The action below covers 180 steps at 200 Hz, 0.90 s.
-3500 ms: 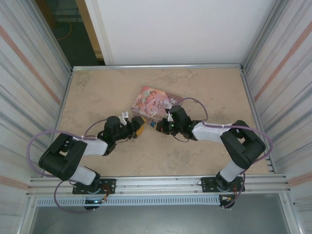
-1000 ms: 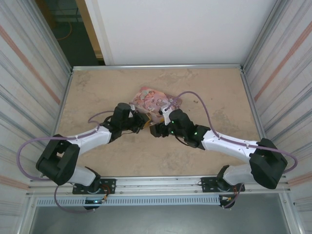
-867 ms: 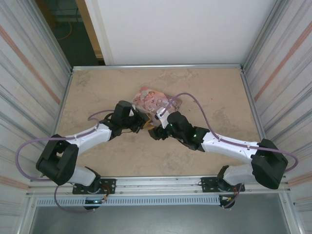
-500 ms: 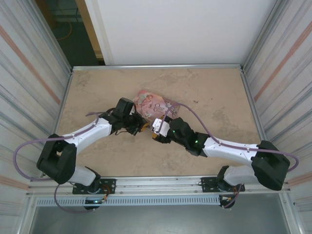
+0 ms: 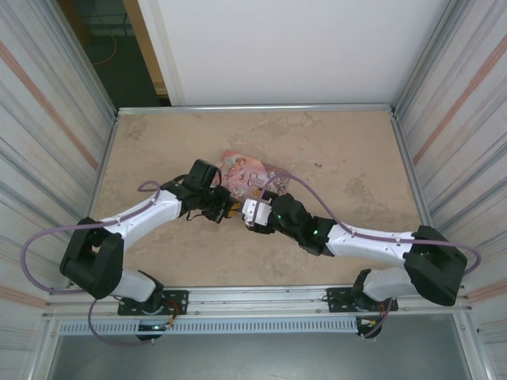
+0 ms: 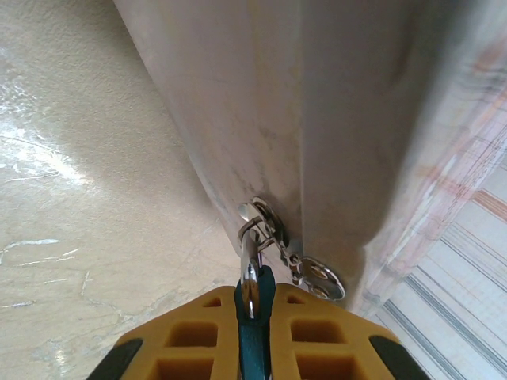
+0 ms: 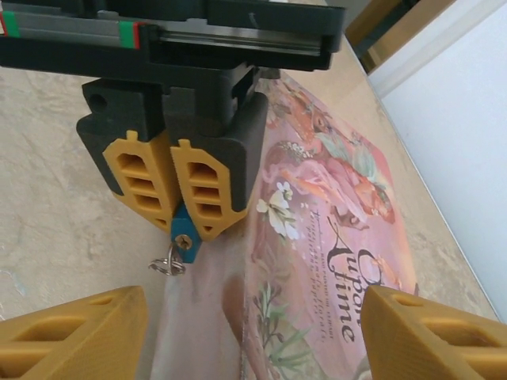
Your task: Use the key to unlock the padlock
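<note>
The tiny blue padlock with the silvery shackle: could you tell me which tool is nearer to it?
Left. The left tool is shut on the padlock; the right tool stands open, apart, facing it.

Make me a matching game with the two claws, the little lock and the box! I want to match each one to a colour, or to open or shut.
Things:
1. left claw
2. right claw
3. padlock
4. tin

Colours and states:
A. pink with pictures
B. open
C. blue
D. shut on the padlock

Pairs: 1-D, 2-B, 3-C, 4-A
</note>
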Motion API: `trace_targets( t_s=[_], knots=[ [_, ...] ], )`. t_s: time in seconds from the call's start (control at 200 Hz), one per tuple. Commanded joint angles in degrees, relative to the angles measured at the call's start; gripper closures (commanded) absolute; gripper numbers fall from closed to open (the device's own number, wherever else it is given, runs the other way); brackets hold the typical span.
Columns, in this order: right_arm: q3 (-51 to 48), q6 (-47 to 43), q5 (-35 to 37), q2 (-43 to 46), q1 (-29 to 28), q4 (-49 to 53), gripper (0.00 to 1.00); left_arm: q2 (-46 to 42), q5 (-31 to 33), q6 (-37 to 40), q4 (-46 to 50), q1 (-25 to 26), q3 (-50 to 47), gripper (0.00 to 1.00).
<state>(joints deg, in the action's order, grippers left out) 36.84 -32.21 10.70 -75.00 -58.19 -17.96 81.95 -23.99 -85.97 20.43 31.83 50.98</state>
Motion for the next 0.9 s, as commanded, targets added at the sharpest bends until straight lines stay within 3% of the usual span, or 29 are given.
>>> trace_targets(
  t_s=[0.0, 0.271, 0.897],
  knots=[
    [-0.6, 1.0, 0.3, -1.3, -0.7, -2.5, 0.35, -1.2, -0.9, -1.1, 0.7, -0.5, 0.9, 1.0],
    [0.6, 2.2, -0.8, -4.3, -0.9, -1.9, 0.51, -1.2, -0.3, -0.8, 0.9, -0.5, 0.6, 1.0],
    [4.8, 1.8, -3.3, -10.3, -1.2, -1.9, 0.73, -1.1, -0.7, -1.0, 0.3, -0.3, -0.1, 1.0]
  ],
)
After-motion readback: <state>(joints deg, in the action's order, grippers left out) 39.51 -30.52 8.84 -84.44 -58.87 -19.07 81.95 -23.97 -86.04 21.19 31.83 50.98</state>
